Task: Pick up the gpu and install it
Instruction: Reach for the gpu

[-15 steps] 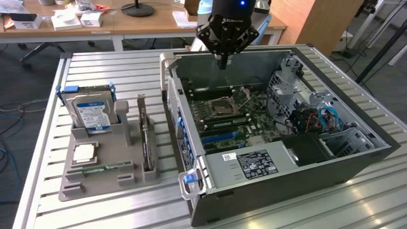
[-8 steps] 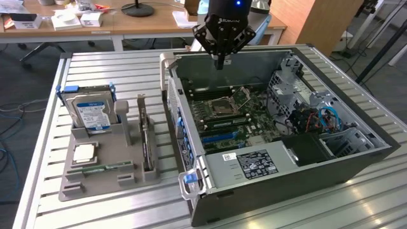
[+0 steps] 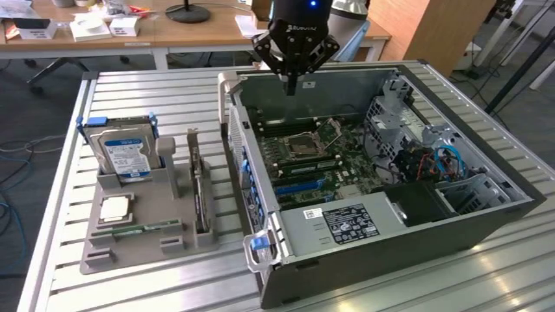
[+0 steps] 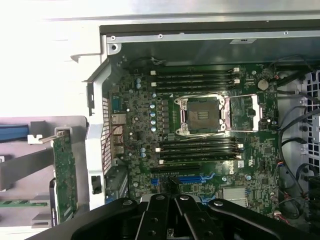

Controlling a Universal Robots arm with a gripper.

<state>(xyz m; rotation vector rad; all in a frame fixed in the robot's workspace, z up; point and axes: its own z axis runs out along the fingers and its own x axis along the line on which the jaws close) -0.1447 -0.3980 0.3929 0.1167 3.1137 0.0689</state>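
A Universal Robots arm's hand (image 3: 292, 86) hangs above the motherboard of an open desktop computer case (image 3: 390, 260), its fingers clenched together and grasping nothing. The gpu (image 3: 201, 188) is not yet picked up. It stands on its long edge in a slot of the grey holder tray (image 3: 147, 253) on the slatted table (image 3: 130, 97), just beside the case on the exterior view's left and well apart from the hand.

The tray appears built to present each part for a grip from above. The card is propped upright with both faces free. A silver hard drive (image 3: 127, 153) with a blue label stands in a cradle of its own. A processor chip (image 3: 116, 209) and a narrow green memory stick (image 3: 143, 228) lie flat nearby.

The case lies on its side with the panel off, so the motherboard (image 3: 312, 153) faces up and its slots can be reached from overhead. In the wrist view the hand (image 4: 172, 200) sits over the board's blue expansion slot (image 4: 192, 178), with the empty processor socket (image 4: 202, 115) beyond it.

From the exterior view the gpu reads as a thin, dark sliver. In the wrist view the gpu (image 4: 65, 175) shows a green circuit face dotted with small components, with what looks like a pale metal bracket at one end.
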